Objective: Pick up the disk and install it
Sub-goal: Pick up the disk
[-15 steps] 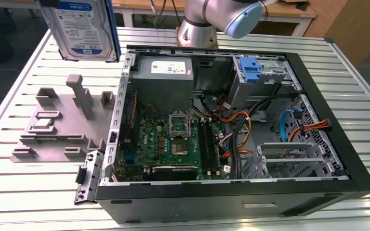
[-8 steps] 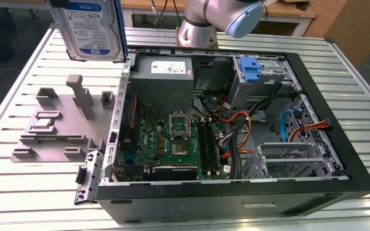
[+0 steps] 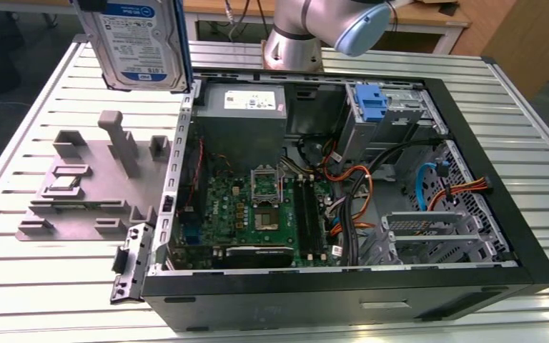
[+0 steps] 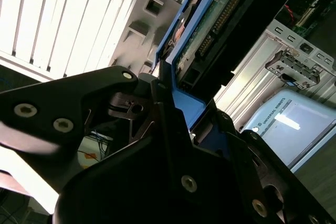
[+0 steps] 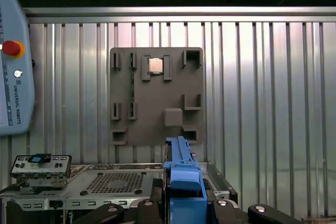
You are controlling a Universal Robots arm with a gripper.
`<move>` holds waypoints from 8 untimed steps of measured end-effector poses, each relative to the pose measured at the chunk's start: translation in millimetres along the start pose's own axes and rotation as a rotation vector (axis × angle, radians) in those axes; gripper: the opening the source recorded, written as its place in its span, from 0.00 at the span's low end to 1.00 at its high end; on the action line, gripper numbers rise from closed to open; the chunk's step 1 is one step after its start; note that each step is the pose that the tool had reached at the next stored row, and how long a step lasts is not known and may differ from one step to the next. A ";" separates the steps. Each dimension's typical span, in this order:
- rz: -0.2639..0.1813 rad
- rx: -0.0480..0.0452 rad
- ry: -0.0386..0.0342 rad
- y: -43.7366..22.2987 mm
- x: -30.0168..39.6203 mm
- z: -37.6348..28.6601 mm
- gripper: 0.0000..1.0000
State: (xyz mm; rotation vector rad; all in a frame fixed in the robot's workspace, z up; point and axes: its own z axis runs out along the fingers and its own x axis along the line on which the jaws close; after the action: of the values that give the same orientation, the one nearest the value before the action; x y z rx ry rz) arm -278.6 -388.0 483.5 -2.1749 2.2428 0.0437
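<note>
Tool [image 5: 185,205]: clamped on disk [image 3: 139,39] at blue carrier [image 5: 181,171] edge, aloft over table [image 3: 46,279]. Disk likely dense, rigid, shock-sensitive; carrier sides the best hold.

The arm [image 3: 294,39] stands in the exterior view just behind the computer case [image 3: 351,304]. It is a smooth silver-grey tube of round section that widens into a collar at the end nearest the case. One joint housing ends in a rounded pale blue cap [image 3: 362,30].

In the second wrist view the pincer [image 4: 186,114] is matte black all over, built of broad flat plates with rounded corners and chamfered edges. Bright silver screws [image 4: 189,183] with recessed heads stud these plates, two side by side on one and single ones elsewhere. The first wrist view shows the same black plates and silver screw heads.
</note>
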 end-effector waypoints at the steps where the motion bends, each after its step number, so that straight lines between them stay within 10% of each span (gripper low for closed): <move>1: 0.000 -0.0001 0.0000 -0.1 0.0 0.0 0.36; 8: 0.000 -0.0001 0.0001 -0.8 0.0 0.0 0.36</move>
State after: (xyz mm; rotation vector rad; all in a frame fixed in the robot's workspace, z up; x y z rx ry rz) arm -277.8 -388.0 483.5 -2.1752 2.2426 0.0437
